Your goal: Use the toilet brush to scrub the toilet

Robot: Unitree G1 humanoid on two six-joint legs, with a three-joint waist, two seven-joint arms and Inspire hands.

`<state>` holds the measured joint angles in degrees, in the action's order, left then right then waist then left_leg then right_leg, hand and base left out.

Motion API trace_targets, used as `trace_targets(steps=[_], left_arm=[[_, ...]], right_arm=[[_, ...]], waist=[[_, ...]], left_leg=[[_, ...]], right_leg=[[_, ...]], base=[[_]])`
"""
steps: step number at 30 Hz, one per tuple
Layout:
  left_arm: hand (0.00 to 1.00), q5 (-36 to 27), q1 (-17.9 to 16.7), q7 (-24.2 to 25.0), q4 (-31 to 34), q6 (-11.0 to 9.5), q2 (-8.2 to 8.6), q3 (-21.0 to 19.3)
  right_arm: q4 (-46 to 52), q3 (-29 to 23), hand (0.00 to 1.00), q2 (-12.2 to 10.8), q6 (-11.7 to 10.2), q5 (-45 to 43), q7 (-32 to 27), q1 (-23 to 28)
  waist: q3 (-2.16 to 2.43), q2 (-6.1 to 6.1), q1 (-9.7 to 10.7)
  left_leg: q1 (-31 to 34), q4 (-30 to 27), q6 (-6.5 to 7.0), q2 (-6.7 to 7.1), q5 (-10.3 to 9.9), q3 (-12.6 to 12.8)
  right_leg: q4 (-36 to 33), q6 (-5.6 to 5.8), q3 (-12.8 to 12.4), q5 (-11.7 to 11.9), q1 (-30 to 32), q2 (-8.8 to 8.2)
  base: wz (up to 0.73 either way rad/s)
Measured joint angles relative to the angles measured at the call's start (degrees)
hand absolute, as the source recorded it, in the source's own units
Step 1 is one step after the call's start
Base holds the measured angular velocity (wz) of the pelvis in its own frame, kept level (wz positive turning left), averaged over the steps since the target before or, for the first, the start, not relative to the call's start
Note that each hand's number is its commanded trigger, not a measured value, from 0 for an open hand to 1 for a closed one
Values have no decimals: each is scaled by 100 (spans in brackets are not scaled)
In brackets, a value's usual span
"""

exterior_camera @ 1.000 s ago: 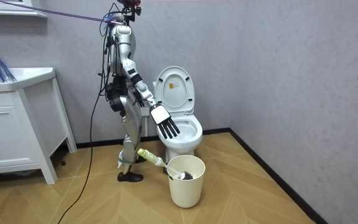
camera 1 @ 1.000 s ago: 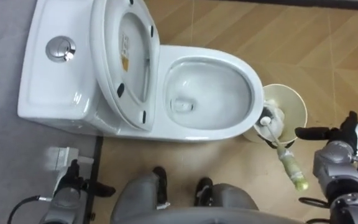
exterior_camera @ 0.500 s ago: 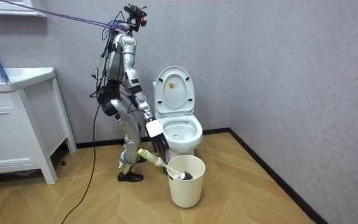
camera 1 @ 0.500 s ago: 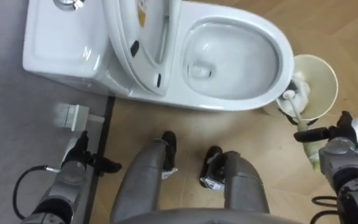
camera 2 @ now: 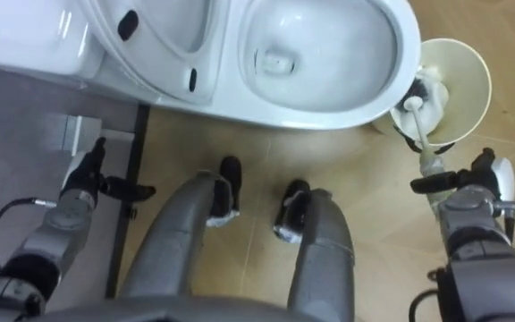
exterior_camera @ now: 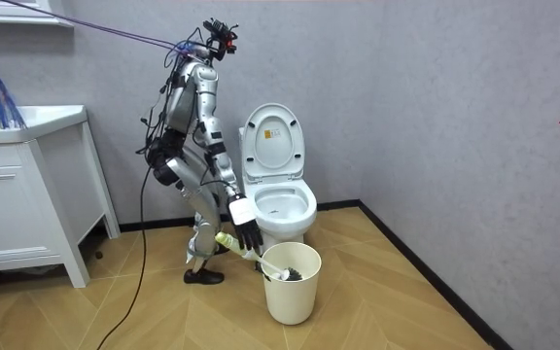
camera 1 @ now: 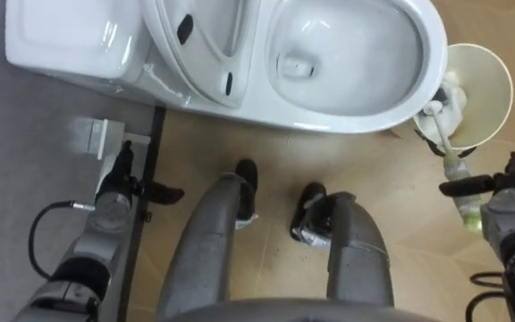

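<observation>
The robot is seen bent forward beside the toilet (camera 1: 356, 45), whose seat and lid are raised. The brush (camera 1: 459, 170) is found standing head-down in the cream bin (camera 1: 494, 98) just off the front of the bowl, with its yellow-green handle leaning out over the rim. The right hand (camera 1: 512, 201) is held low at that handle, the fingers kept straight and spread and the thumb stuck out across the grip. Whether the handle is actually touched cannot be told, and nothing is gripped. The left hand (camera 1: 113, 192) is held low on the other side, near the grey wall, fingers straight and thumb out, with nothing in it.
</observation>
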<state>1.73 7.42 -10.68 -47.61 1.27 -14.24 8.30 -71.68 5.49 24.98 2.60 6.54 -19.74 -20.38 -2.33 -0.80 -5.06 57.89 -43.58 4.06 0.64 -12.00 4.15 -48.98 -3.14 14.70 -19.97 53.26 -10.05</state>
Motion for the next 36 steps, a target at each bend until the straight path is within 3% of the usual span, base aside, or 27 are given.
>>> trace_targets(steps=[9,14,25,27,28,36], left_arm=[[0,1,92,-129,199,-15,-64,136],[0,-17,90,-125,189,-29,-277,225],[0,-543,134,-125,301,-31,-285,370],[0,-557,141,-125,348,-29,-285,370],[0,-578,150,-124,374,-24,-285,395],[0,-656,154,-19,407,-20,-287,490]], right_arm=[[-218,347,0,143,6,67,4,-223],[-202,466,0,325,73,-44,41,-213],[-185,756,0,343,112,20,306,-234],[-187,803,75,344,121,80,394,-259],[-190,874,100,355,122,147,452,-279],[-276,1018,100,579,113,487,686,-261]], waist=[[-26,35,-102],[-39,48,-119],[-45,76,-157],[-44,78,-162],[-57,98,-165],[-60,205,-243]], left_leg=[[482,-213,22,20,-21,30],[837,-567,21,29,-109,36],[1457,-1242,-14,12,-259,39],[1560,-1316,-15,8,-260,39],[1593,-1351,-15,9,-260,36],[1688,-1529,4,10,-309,40]], right_leg=[[-299,-47,-7,-75,504,-90],[-697,-93,-15,-216,854,-177],[-1428,-200,-58,-429,1467,-307],[-1510,-217,-63,-437,1575,-316],[-1548,-227,-52,-444,1601,-331],[-1707,-227,-60,-480,1685,-366]], base=[[2],[4],[1],[0],[0],[0]])
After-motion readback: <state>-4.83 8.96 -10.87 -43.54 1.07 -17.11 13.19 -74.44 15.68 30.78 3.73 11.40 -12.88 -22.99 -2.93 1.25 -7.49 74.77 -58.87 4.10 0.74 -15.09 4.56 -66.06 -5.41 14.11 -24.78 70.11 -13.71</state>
